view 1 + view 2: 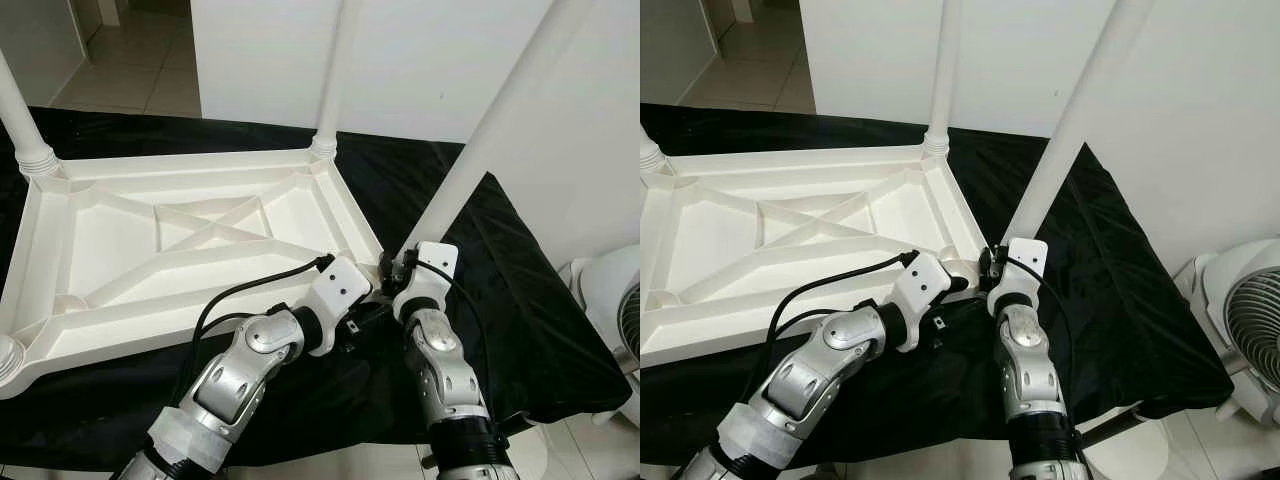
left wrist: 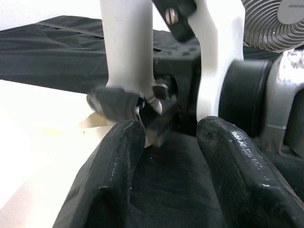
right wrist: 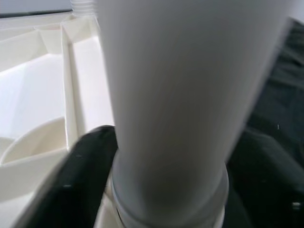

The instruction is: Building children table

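Overhead, the upturned table top [image 1: 190, 260] lies on a black cloth [image 1: 500, 290], two legs seated, as the right gripper [image 1: 392, 268] clasps the third leg [image 1: 480, 150] at its near corner socket; keeping it upright should help the thread catch. Left wrist camera: the left gripper [image 2: 166, 156] waits spread, empty. Right wrist camera: black fingers [image 3: 80, 175] flank the leg's base.

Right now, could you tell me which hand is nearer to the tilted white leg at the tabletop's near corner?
Right. The right hand grips the tilted leg at its base; the left hand sits just beside it, fingers open.
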`<state>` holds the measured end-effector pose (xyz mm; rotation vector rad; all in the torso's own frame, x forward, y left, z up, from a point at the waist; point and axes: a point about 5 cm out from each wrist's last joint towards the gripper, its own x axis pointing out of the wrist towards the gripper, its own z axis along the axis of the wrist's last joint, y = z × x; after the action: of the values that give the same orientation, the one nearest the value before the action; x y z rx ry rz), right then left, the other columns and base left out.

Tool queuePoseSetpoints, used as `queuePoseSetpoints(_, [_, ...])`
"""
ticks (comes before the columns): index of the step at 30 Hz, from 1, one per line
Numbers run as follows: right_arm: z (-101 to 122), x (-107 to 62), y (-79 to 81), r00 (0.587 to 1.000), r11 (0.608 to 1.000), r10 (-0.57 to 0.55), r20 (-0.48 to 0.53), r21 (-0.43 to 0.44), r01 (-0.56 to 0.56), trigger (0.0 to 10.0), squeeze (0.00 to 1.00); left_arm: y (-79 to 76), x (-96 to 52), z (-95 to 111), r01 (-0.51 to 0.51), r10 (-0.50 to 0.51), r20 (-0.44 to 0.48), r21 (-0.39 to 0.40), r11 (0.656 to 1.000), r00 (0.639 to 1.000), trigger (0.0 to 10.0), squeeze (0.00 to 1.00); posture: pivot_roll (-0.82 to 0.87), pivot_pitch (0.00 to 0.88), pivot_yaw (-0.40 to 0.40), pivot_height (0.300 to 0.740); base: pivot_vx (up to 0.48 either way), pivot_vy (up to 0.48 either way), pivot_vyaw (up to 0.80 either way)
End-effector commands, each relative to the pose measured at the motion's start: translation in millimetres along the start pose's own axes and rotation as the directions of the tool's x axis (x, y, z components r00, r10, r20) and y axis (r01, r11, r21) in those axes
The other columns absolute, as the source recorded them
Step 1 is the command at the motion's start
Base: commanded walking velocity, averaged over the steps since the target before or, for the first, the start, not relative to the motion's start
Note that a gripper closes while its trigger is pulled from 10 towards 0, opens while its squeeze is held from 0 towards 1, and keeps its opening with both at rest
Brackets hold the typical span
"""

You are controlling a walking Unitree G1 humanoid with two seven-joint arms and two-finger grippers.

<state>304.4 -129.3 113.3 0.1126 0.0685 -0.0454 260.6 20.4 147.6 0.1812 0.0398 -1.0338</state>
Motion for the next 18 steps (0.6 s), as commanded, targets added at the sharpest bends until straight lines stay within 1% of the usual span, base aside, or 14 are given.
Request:
queuePoseSetpoints(1, [0.4, 0.3, -0.8, 1.0, 1.0, 0.014, 0.0, 0.019, -0.014, 10.0, 1.0, -3.5, 0.4, 0.3, 0.021, -0.021, 0.007, 0.01, 1.0, 1.0, 10.0, 0.0, 0.12, 0.0, -0.12, 0.74, 0.0, 0.0, 0.0])
queuePoseSetpoints(5, [1.3, 1.8, -1.2, 0.999, 0.999, 0.033, 0.011, 0.029, -0.033, 10.0, 1.0, -2.9, 0.1, 0.6, 0.022, -0.022, 0.008, 0.012, 1.0, 1.0, 10.0, 0.0, 0.12, 0.0, -0.118, 0.74, 0.0, 0.0, 0.0])
queuePoseSetpoints(6, [4.2, 3.4, -0.8, 0.995, 0.995, 0.096, 0.03, 0.036, -0.097, 10.0, 1.0, -3.0, -0.2, 1.0, 0.026, -0.026, 0.01, 0.012, 1.0, 1.0, 10.0, 0.0, 0.13, 0.0, -0.119, 0.74, 0.0, 0.0, 0.0])
queuePoseSetpoints(7, [4.2, 3.4, -0.8, 0.995, 0.995, 0.096, 0.03, 0.036, -0.097, 10.0, 1.0, -3.0, -0.2, 1.0, 0.026, -0.026, 0.01, 0.012, 1.0, 1.0, 10.0, 0.0, 0.13, 0.0, -0.119, 0.74, 0.0, 0.0, 0.0])
queuePoseSetpoints(8, [5.3, 3.7, -0.9, 0.992, 0.991, 0.125, 0.035, 0.042, -0.126, 10.0, 1.0, -3.2, -0.2, 1.1, 0.027, -0.027, 0.01, 0.011, 1.0, 1.0, 10.0, 0.0, 0.13, 0.0, -0.119, 0.74, 0.0, 0.0, 0.0])
queuePoseSetpoints(9, [6.5, 4.3, -0.5, 0.985, 0.985, 0.168, 0.04, 0.029, -0.169, 10.0, 1.0, -3.3, -0.2, 1.0, 0.027, -0.028, 0.01, 0.011, 1.0, 1.0, 10.0, 0.0, 0.13, 0.0, -0.119, 0.74, 0.0, 0.0, 0.0])
queuePoseSetpoints(10, [7.7, 4.8, -1.6, 0.975, 0.976, 0.217, 0.044, 0.021, -0.218, 10.0, 0.0, -3.4, -0.1, 1.0, 0.029, -0.029, 0.01, 0.01, 1.0, 1.0, 10.0, 0.0, 0.12, 0.0, -0.118, 0.74, 0.0, 0.0, 0.0])
queuePoseSetpoints(13, [10.4, 6.1, -7.3, 0.952, 0.953, 0.304, 0.049, -0.011, -0.303, 10.0, 0.0, -3.8, -0.1, 1.2, 0.03, -0.03, 0.01, 0.01, 0.999, 0.999, 10.0, 0.0, 0.13, 0.0, -0.12, 0.74, 0.0, 0.0, 0.0])
queuePoseSetpoints(14, [10.4, 6.1, -7.3, 0.952, 0.953, 0.304, 0.049, -0.011, -0.303, 10.0, 0.0, -3.8, -0.1, 1.2, 0.03, -0.03, 0.01, 0.01, 0.999, 0.999, 10.0, 0.0, 0.13, 0.0, -0.12, 0.74, 0.0, 0.0, 0.0])
queuePoseSetpoints(15, [10.8, 7.5, -10.8, 0.944, 0.945, 0.326, 0.044, -0.016, -0.326, 10.0, 0.0, -3.7, -0.2, 1.4, 0.03, -0.031, 0.009, 0.011, 0.999, 0.999, 10.0, 0.0, 0.13, 0.0, -0.12, 0.74, 0.0, 0.0, 0.0])
queuePoseSetpoints(17, [11.3, 10.2, -17.2, 0.931, 0.932, 0.362, 0.04, -0.054, -0.359, 10.0, 0.0, -2.7, -0.6, 1.2, 0.027, -0.027, 0.004, 0.01, 1.0, 1.0, 10.0, 0.0, 0.13, 0.0, -0.118, 0.74, 0.0, 0.0, 0.0])
queuePoseSetpoints(18, [11.3, 10.2, -17.2, 0.931, 0.932, 0.362, 0.04, -0.054, -0.359, 10.0, 0.0, -2.7, -0.6, 1.2, 0.027, -0.027, 0.004, 0.01, 1.0, 1.0, 10.0, 0.0, 0.13, 0.0, -0.118, 0.74, 0.0, 0.0, 0.0])
